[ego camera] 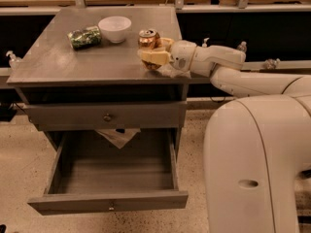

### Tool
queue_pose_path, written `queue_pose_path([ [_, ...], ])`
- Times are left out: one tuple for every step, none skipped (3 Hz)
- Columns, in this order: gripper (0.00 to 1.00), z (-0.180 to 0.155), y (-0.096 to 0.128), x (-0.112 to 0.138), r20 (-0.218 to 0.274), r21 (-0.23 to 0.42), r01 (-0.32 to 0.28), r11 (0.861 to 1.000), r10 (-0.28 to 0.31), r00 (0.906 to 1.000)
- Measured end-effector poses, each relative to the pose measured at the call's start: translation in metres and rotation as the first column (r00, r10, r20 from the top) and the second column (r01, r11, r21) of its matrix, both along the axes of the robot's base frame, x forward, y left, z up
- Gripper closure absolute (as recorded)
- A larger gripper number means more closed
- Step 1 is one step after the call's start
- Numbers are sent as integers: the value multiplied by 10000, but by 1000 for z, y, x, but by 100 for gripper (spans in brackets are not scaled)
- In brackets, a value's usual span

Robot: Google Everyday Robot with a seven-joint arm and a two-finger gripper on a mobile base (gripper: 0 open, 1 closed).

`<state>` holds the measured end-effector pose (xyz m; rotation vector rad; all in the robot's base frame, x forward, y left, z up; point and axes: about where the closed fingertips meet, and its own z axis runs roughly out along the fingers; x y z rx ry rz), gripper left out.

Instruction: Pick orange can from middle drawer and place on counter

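Observation:
The orange can [147,38] stands upright near the right side of the counter [73,62], to the right of the white bowl. My gripper [158,51] reaches in from the right at counter height. Its pale fingers [153,58] close around the middle of the can. The middle drawer [109,201] is pulled wide open below, with a small pale knob on its narrow front, and its inside looks empty.
A white bowl [115,28] and a green patterned can [84,37] lying on its side sit at the back of the counter. The taller drawer with a dark knob [107,116] is shut. Crumpled white paper [116,136] hangs behind the open drawer. My white base [257,169] fills the right foreground.

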<state>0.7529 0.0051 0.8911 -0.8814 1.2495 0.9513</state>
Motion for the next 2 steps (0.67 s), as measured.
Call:
queue_pose_path([
  [79,-9,-4,7,303,55,-72,10000,71,9995],
  [56,-7,0,6,346,42,-98,9999,97,9994],
])
